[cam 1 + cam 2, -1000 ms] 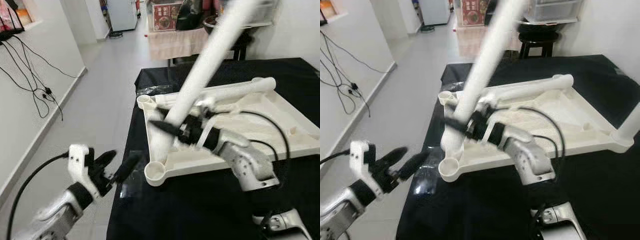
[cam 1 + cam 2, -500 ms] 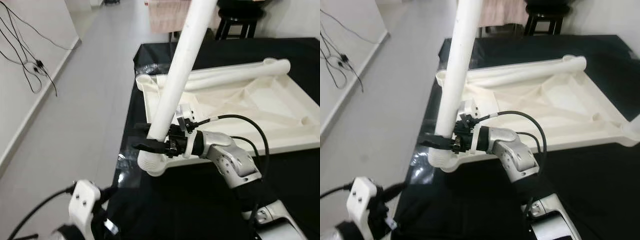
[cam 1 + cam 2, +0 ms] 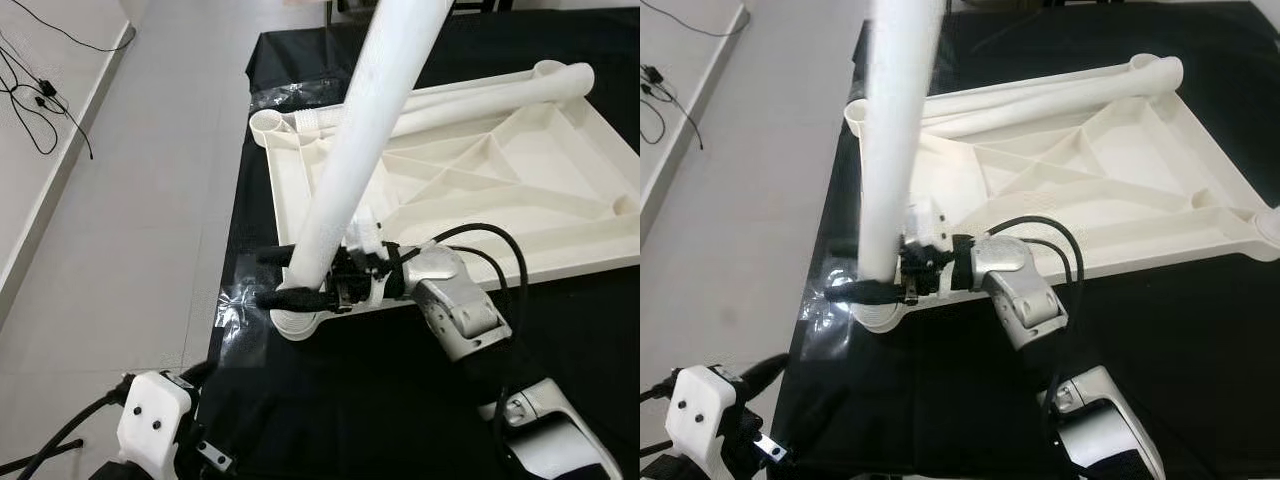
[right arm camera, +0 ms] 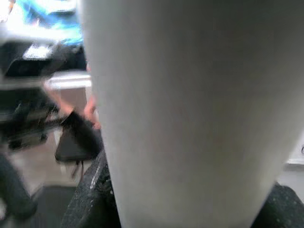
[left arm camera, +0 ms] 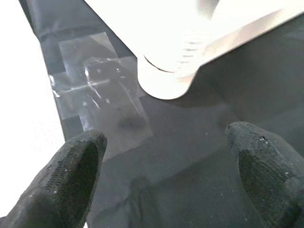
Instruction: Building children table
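Left eye view: right gripper (image 3: 285, 277) clamps a smooth white tubular leg (image 3: 360, 150), its lower end at, perhaps seated in, the round corner socket (image 3: 297, 322) of the ribbed, upturned tabletop (image 3: 520, 190) on black cloth (image 3: 400, 400); left gripper (image 5: 166, 156) hovers spread nearby.

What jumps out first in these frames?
The long white table leg, rising steeply toward the camera, gripped near its base by the right end effector over the corner socket of the upturned white tabletop. The left end effector hovers open nearby in front of crinkled clear plastic.
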### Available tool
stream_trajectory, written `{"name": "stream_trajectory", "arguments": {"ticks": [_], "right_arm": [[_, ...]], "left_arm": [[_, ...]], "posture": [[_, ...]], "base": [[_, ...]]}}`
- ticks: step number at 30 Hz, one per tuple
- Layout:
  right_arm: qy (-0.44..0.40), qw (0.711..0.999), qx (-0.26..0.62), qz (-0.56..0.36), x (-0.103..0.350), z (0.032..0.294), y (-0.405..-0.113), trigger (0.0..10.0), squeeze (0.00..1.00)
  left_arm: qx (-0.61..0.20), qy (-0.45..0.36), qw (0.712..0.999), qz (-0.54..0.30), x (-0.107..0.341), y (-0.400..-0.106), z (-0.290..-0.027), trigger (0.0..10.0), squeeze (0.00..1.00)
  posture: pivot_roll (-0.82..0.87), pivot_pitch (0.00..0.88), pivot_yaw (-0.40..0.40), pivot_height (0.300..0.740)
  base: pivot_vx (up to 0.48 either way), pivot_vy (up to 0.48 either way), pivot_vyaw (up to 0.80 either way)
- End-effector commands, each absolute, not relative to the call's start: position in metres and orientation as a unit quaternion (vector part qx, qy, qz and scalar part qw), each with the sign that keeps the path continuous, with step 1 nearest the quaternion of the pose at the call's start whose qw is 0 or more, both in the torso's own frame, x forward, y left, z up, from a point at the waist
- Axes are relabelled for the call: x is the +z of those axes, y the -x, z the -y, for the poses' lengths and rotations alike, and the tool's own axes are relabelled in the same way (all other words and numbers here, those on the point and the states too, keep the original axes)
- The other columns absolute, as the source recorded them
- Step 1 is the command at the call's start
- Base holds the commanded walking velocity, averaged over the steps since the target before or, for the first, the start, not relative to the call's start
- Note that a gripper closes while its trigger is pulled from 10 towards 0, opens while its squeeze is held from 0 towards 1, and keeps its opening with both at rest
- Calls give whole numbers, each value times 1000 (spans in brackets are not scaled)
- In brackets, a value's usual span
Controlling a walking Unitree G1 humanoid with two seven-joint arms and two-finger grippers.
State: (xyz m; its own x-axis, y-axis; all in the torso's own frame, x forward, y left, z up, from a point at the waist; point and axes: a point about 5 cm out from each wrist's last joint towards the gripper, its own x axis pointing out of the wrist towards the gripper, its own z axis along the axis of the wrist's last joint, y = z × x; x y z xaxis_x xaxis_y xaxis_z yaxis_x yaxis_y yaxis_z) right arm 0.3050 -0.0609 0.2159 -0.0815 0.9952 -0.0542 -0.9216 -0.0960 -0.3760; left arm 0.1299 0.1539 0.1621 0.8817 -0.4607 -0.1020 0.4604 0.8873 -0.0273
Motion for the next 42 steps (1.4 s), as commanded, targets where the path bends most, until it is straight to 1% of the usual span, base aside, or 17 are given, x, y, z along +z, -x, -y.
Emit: {"name": "stream_trajectory", "arguments": {"ticks": [1,3,7,11,13,14,15,18,21,23,28,30,31,35,36,39,42], "right_arm": [[206,639,738,64,192,62,-305,10000,0],[206,639,738,64,192,62,-305,10000,0],[266,581,769,36,199,69,-311,10000,0],[282,560,778,32,206,69,-314,10000,0],[312,538,783,26,213,68,-318,10000,0],[312,538,783,26,213,68,-318,10000,0],[337,518,786,18,216,67,-321,10000,0],[342,513,787,17,217,67,-321,10000,0],[352,485,800,-18,215,68,-323,10000,0],[352,482,802,-28,215,68,-326,10000,0],[320,513,796,-30,220,63,-335,10000,0],[292,556,778,-21,224,58,-342,10000,0],[292,556,778,-21,224,58,-342,10000,0],[239,611,755,-13,229,54,-350,10000,0],[239,611,755,-13,229,54,-350,10000,0],[214,640,737,-12,229,55,-355,10000,0],[198,659,725,-16,224,58,-357,10000,0]], "left_arm": [[-227,0,972,-56,160,-128,-156,10000,0],[-227,0,972,-56,160,-128,-156,10000,0],[-228,3,972,-52,159,-129,-156,10000,0],[-229,5,972,-49,159,-131,-155,10000,0],[-229,6,972,-46,158,-132,-155,10000,0],[-229,6,972,-46,158,-132,-155,10000,0],[-229,7,972,-44,158,-134,-154,10000,0],[-229,7,972,-44,158,-134,-154,10000,0],[-229,8,973,-41,158,-135,-153,10000,0],[-229,9,973,-39,158,-135,-152,10000,0],[-230,12,972,-37,157,-136,-151,10000,0],[-230,13,972,-36,157,-136,-151,10000,0],[-230,13,972,-36,157,-136,-151,10000,0],[-231,15,972,-35,157,-136,-150,10000,0],[-231,15,972,-35,157,-136,-150,10000,0],[-231,17,972,-34,157,-137,-150,10000,0],[-232,18,972,-34,156,-137,-150,10000,0]], "posture": [[117,324,57,740],[117,324,57,740],[108,318,50,740],[104,316,46,740],[100,313,40,740],[100,313,40,740],[100,311,35,740],[100,311,35,740],[97,310,28,740],[97,310,27,740],[94,310,21,740],[92,310,18,740],[92,310,18,740],[89,310,18,740],[89,310,18,740],[87,307,19,740],[87,303,21,740]], "base": [[0,0,0],[0,0,0],[0,0,0],[0,0,0],[0,0,0],[0,0,0],[0,0,0],[0,0,0],[0,0,0],[0,0,0],[0,0,0],[0,0,0],[0,0,0],[0,0,0],[0,0,0],[0,0,0],[0,0,0]]}}
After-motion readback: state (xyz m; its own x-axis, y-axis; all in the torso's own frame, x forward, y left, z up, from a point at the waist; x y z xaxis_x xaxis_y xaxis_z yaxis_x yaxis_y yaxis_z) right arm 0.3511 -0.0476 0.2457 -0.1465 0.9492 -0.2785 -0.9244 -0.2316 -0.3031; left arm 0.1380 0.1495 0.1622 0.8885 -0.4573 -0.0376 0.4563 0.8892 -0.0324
